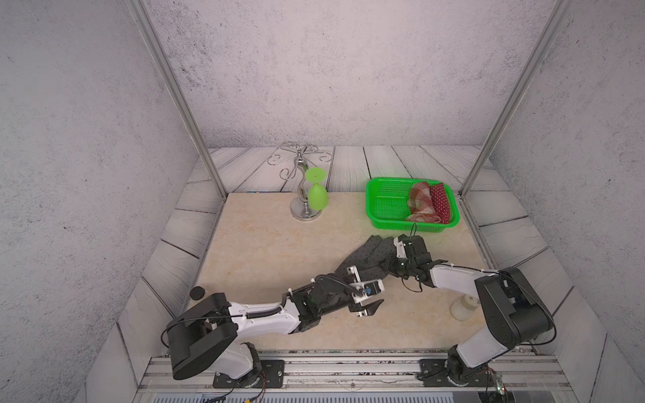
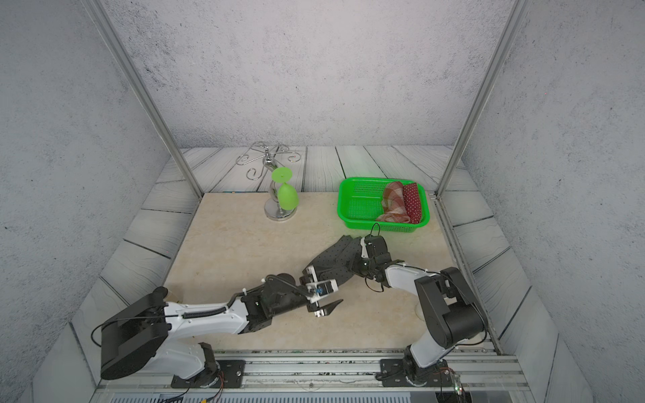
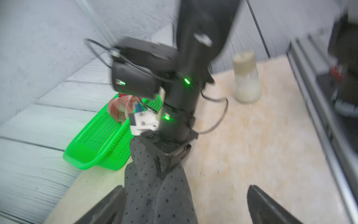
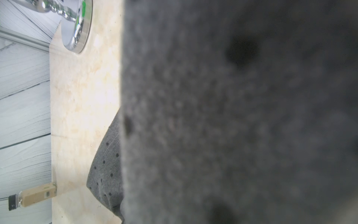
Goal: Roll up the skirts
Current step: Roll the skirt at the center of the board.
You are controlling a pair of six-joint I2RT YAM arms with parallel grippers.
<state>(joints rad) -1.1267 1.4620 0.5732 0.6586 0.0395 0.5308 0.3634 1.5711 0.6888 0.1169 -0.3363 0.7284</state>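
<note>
The right gripper [image 3: 164, 163] is clenched on the dotted grey skirt [image 1: 369, 255]; the left gripper [image 3: 185, 187] gapes released, the skirt's end lying beyond and below its 2 fingers [image 3: 108, 205].

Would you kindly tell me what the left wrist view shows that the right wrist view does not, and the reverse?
Only the left wrist view shows the green basket holding the plaid skirt, a pale jar, the right gripper clamped on cloth, and the left gripper with its jaws wide apart. Only the right wrist view shows the base of the chrome stand and a small black-capped bottle near the table's edge. Both show the dark grey dotted skirt and the beige table.
</note>
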